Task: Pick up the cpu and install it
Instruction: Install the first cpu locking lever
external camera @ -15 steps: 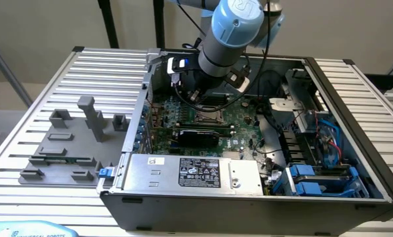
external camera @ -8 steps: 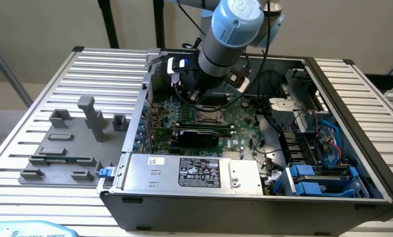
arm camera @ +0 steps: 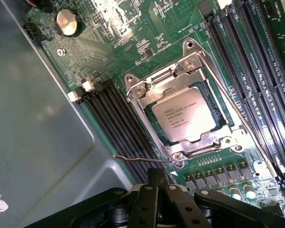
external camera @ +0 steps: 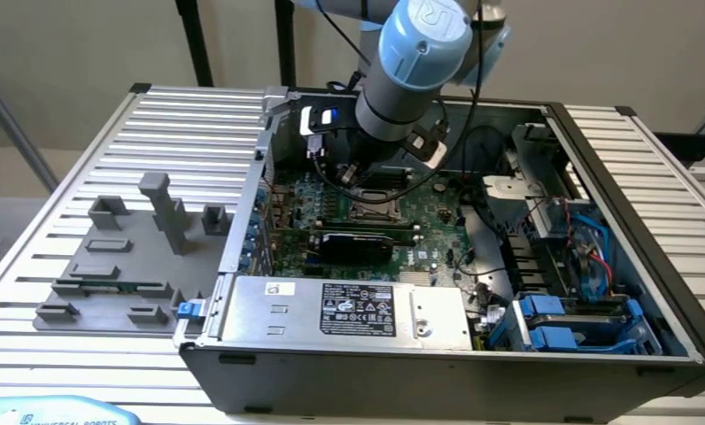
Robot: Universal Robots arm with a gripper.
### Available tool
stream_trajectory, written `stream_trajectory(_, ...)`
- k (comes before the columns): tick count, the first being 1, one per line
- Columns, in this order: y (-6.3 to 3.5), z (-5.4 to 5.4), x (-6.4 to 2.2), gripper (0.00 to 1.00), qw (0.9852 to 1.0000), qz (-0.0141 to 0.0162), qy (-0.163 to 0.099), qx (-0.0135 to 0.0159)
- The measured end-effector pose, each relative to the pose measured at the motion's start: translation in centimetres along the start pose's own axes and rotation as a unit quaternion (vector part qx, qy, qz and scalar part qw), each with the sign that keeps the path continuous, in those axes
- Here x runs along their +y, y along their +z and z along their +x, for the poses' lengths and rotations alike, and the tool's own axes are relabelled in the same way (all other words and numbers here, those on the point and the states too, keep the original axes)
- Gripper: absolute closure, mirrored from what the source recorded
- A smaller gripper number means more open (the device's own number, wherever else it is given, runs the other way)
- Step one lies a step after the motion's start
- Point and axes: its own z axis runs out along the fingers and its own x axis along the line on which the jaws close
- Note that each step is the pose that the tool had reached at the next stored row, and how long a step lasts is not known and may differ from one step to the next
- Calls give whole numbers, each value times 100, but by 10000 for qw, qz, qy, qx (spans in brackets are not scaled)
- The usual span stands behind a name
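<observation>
Silvery cpu sits in socket frame; RAM slots flank it.

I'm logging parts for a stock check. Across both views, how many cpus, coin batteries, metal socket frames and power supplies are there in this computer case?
cpu: 1
coin battery: 1
metal socket frame: 1
power supply: 1
Total: 4
</observation>
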Motion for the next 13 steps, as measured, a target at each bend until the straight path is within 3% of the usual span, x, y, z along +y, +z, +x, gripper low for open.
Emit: stream_trajectory(13,40,18,62,89,10000,-13,4,-21)
